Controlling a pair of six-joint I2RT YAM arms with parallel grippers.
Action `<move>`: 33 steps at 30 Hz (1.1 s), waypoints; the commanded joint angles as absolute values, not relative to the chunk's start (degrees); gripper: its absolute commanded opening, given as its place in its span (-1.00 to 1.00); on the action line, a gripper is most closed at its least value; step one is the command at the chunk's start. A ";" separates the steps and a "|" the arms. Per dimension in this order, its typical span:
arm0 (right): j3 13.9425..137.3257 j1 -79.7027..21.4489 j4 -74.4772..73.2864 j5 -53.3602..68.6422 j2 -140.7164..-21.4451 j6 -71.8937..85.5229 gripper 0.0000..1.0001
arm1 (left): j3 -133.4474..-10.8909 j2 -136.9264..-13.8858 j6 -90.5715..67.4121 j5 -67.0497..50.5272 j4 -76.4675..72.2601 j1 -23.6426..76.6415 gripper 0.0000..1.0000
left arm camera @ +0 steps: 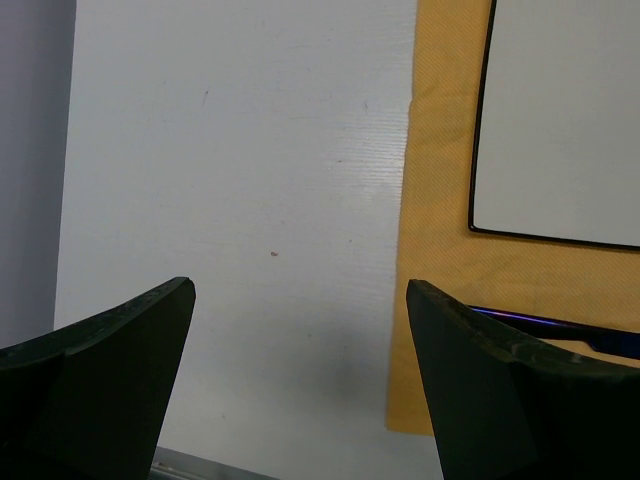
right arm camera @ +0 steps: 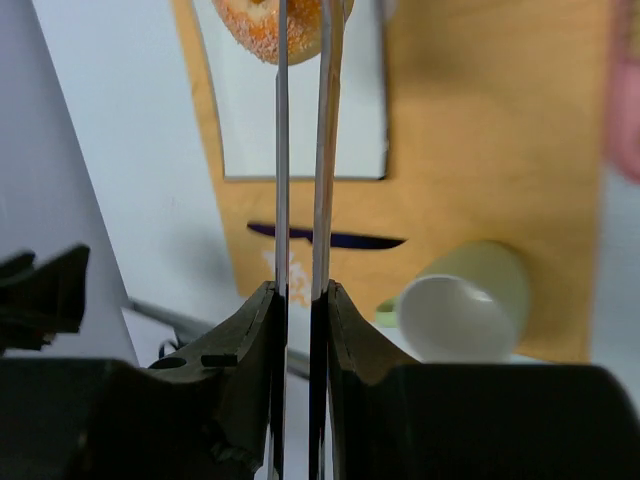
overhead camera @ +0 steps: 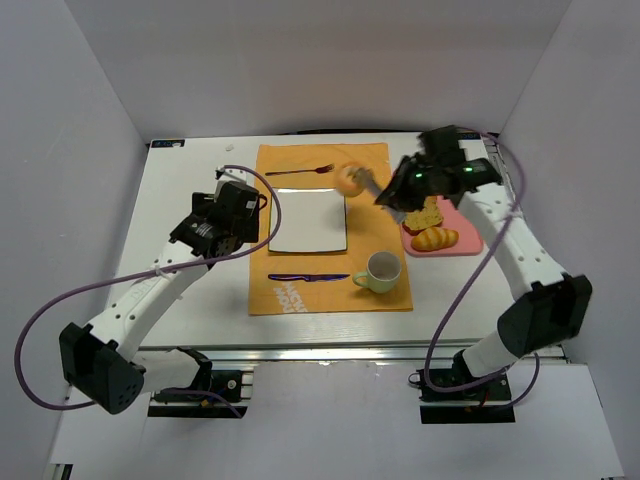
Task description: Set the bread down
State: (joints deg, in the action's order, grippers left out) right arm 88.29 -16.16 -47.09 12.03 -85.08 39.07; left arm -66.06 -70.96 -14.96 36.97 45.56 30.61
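The right jaws are clamped on the handles of a pair of metal tongs [right arm camera: 300,150], and the thin blades pinch a round, sugar-dusted piece of bread [overhead camera: 350,180] at their far end. The bread hangs in the air over the top right corner of the white square plate [overhead camera: 308,222], which lies on an orange mat [overhead camera: 330,295]. A fork [overhead camera: 300,171] lies above the plate, a knife [overhead camera: 308,277] below it, and a pale green cup [overhead camera: 380,270] stands near the mat's lower right. A pink tray [overhead camera: 468,243] beside the mat holds more rolls [overhead camera: 435,239]. The left jaws stand wide open and hold nothing, above the bare white surface [left arm camera: 250,150] just left of the mat.
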 commanded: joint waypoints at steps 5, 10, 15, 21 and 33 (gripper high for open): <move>96.75 -31.89 -42.45 10.99 -97.89 40.87 -0.81 | -66.36 -63.81 -18.37 37.53 46.40 30.94 0.96; 104.67 -37.00 -43.51 9.41 -108.18 39.64 -0.80 | -66.45 -63.11 -18.54 37.62 47.72 30.94 0.96; 104.86 -38.14 -44.56 8.44 -111.45 40.43 -0.77 | -66.18 -62.14 -18.46 38.58 48.08 30.94 0.96; 99.59 -38.58 -44.91 8.18 -108.02 41.31 -0.43 | -65.92 -61.88 -18.46 39.02 48.08 30.85 0.96; 100.90 -38.94 -44.91 5.89 -103.19 41.13 0.12 | -65.92 -61.08 -18.63 39.11 47.99 30.94 0.96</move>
State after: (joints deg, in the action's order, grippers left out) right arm 98.17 -38.65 -45.04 7.18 -106.87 40.64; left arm -66.00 -63.11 -18.09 38.13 47.83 30.61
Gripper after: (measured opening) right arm 0.562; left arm 0.982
